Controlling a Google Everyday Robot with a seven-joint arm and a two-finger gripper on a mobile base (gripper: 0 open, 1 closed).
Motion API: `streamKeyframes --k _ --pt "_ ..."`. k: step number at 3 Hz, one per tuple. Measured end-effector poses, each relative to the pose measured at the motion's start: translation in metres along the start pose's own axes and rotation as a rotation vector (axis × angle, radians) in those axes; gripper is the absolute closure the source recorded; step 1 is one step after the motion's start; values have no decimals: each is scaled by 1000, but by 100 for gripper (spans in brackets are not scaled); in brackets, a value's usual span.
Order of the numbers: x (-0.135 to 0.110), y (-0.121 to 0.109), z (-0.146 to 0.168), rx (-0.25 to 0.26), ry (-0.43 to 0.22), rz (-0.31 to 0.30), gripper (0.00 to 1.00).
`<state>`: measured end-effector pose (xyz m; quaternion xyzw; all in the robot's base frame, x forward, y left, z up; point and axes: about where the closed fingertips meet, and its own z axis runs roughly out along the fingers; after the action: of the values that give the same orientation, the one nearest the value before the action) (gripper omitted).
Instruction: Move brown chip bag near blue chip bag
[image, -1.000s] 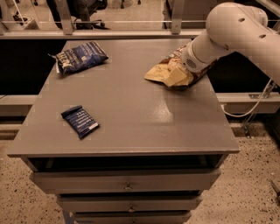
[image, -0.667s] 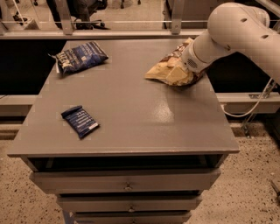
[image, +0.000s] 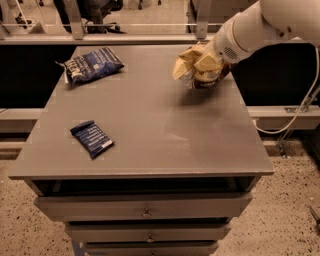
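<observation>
The gripper (image: 214, 65), closed on the crumpled brown chip bag (image: 194, 64), held it just above the far right of the worktop (image: 165, 135), while the blue chip bag (image: 93, 63) lay well apart, directly to its left, near the far-left corner.

We count one brown bag (image: 192, 62), one blue bag (image: 92, 64), one packet (image: 91, 138), one table (image: 165, 125), three drawers (image: 145, 206), and one gripper (image: 212, 70), holding the brown bag at the table's far right.

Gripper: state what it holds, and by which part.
The gripper, over the far right of the table, holds the brown chip bag by its middle.
</observation>
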<state>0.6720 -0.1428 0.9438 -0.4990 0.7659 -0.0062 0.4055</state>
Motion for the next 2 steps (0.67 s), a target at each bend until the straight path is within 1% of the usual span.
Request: streamKeyframes --k 1,2 --pt "0 0 0 0 0 0 100" --pt "-17 0 8 -14 -57 -37 100"
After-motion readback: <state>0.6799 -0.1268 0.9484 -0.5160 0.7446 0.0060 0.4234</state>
